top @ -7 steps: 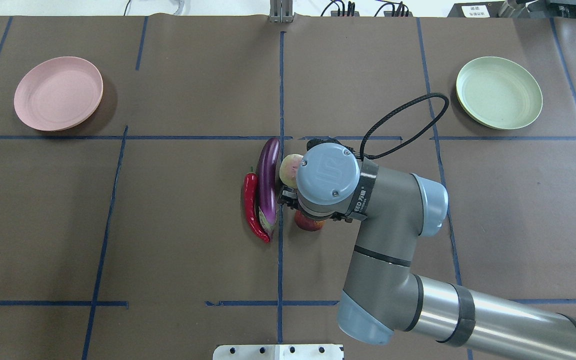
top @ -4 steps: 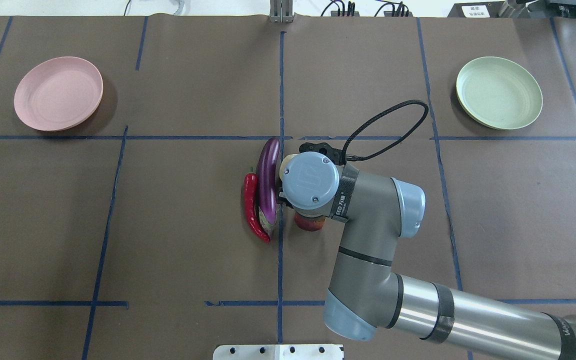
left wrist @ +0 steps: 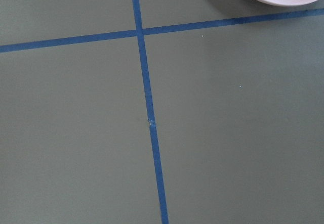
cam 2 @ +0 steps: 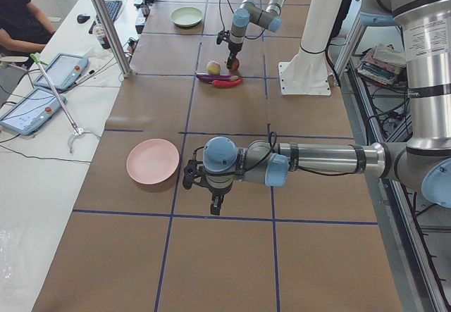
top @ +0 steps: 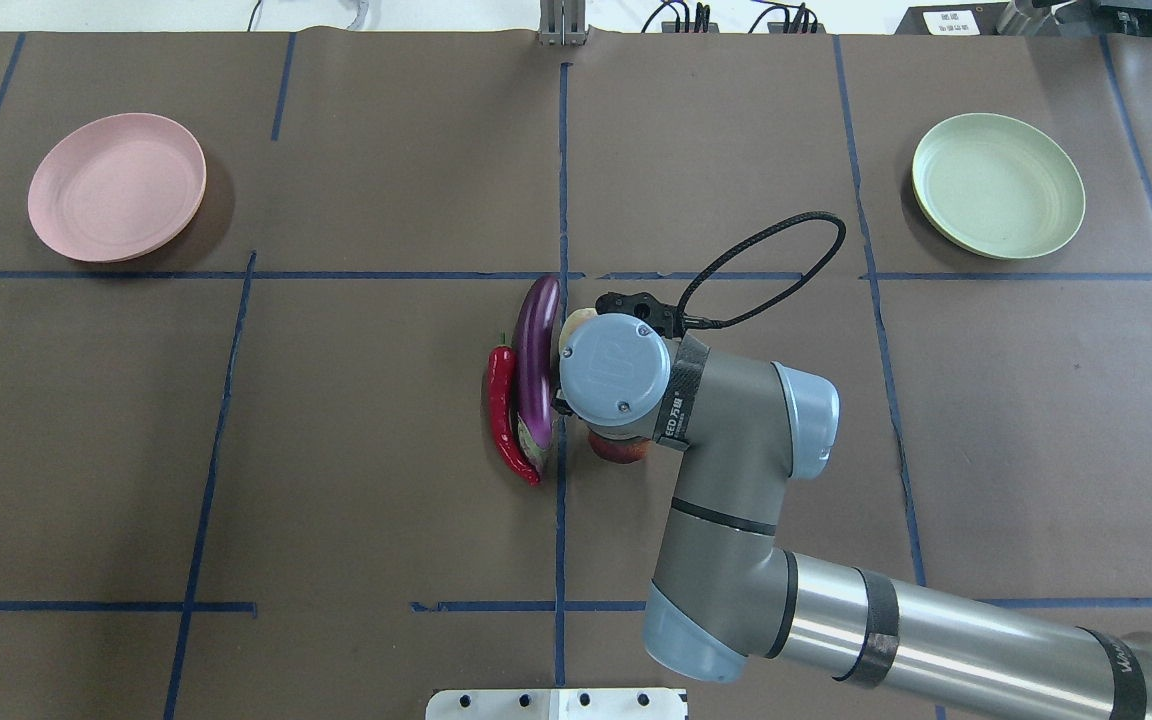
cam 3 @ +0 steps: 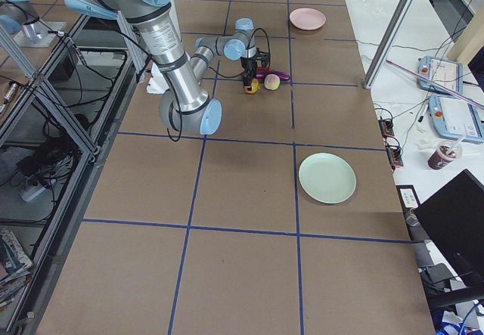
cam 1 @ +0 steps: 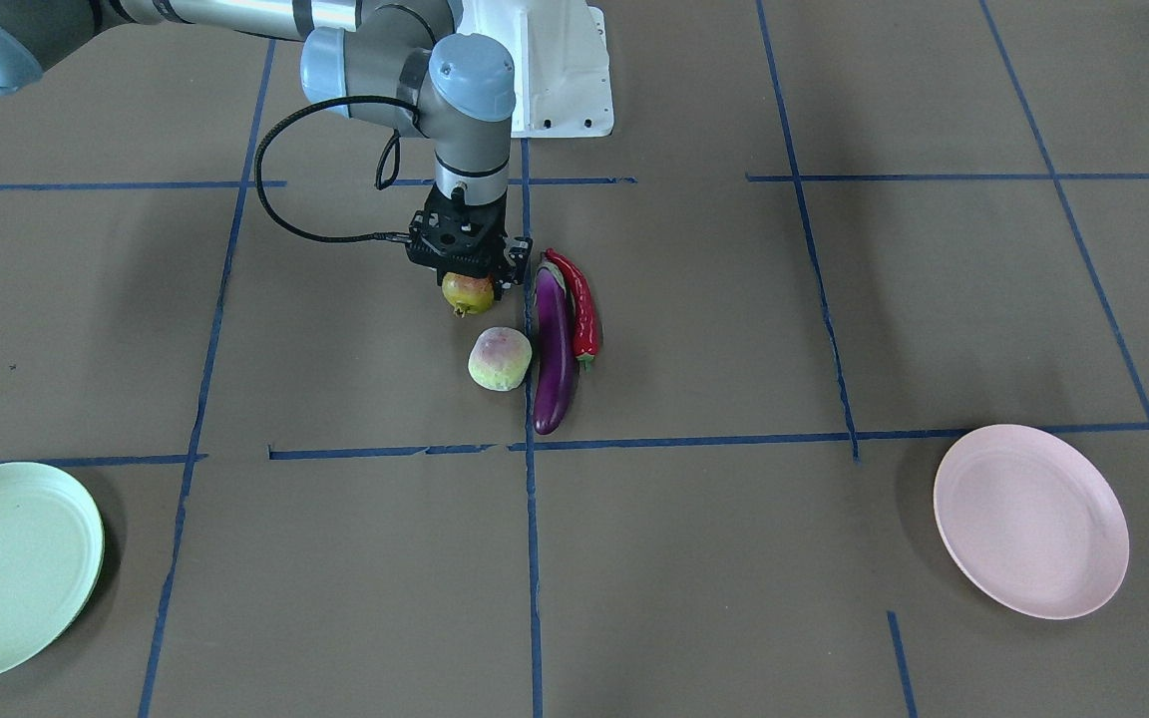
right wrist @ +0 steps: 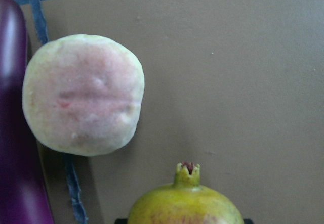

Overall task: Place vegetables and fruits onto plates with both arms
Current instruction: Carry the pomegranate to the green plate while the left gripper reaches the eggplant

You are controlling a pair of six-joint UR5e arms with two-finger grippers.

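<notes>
Near the middle of the desk, down over the yellow-green fruit with the little crown: right jaws (cannot tell if squeezing it or only close around it). Just beside that one, the fuzzy pale fruit, right up against the long purple eggplant, with the red chili along the eggplant's other side. Far off toward the desk's two ends, pink plate and green plate. Close by the pink plate, high over blue tape, left jaws (cannot tell if apart or together).
</notes>
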